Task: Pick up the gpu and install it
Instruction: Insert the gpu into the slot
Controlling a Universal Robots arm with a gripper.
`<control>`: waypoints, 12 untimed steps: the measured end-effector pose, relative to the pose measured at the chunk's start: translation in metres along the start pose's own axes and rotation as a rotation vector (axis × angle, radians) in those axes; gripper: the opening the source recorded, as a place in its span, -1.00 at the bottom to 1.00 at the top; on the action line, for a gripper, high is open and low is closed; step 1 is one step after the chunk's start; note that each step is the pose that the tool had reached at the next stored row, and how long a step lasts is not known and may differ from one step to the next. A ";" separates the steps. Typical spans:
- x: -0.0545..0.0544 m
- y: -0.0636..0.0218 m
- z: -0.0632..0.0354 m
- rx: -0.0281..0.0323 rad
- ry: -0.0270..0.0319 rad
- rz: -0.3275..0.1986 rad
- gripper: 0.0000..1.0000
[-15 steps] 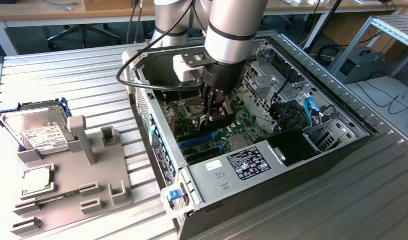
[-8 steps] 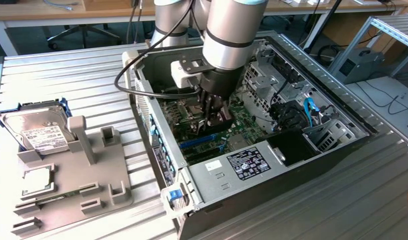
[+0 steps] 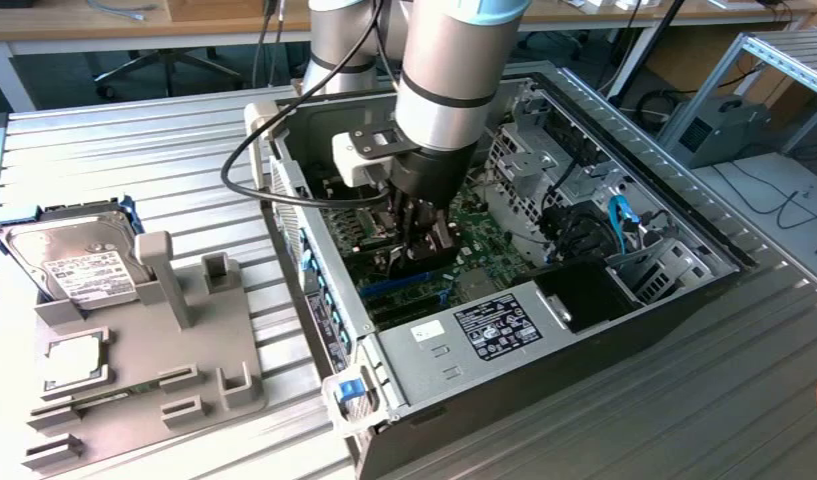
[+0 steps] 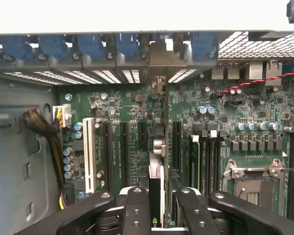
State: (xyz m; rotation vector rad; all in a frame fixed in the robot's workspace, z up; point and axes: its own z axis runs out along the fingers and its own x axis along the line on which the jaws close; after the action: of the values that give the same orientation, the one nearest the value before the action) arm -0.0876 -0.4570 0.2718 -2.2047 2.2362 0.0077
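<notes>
The claw [image 4: 157,210] grips the gpu [image 4: 156,181] edge-on, held upright inside the open computer case [image 3: 675,215] over the motherboard [image 4: 137,122], so its edge lines up with an expansion slot [image 4: 123,154].

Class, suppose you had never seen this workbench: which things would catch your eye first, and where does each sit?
The robot arm reaching down into the open computer case at the centre of the exterior view stands out first, its gripper clamped on the gpu, held edge-on above the green motherboard. Next comes the silver hard drive standing in the grey holder tray on the exterior view's left.
</notes>
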 end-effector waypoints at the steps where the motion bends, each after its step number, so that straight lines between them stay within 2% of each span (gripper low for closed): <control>1: 0.000 0.0004 0.0009 0.0001 0.0000 0.000 -0.48; 12: -0.001 0.0025 0.0073 -0.0001 0.0014 0.002 -0.48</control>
State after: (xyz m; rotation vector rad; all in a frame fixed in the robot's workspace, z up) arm -0.0901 -0.4561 0.2645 -2.2033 2.2390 0.0063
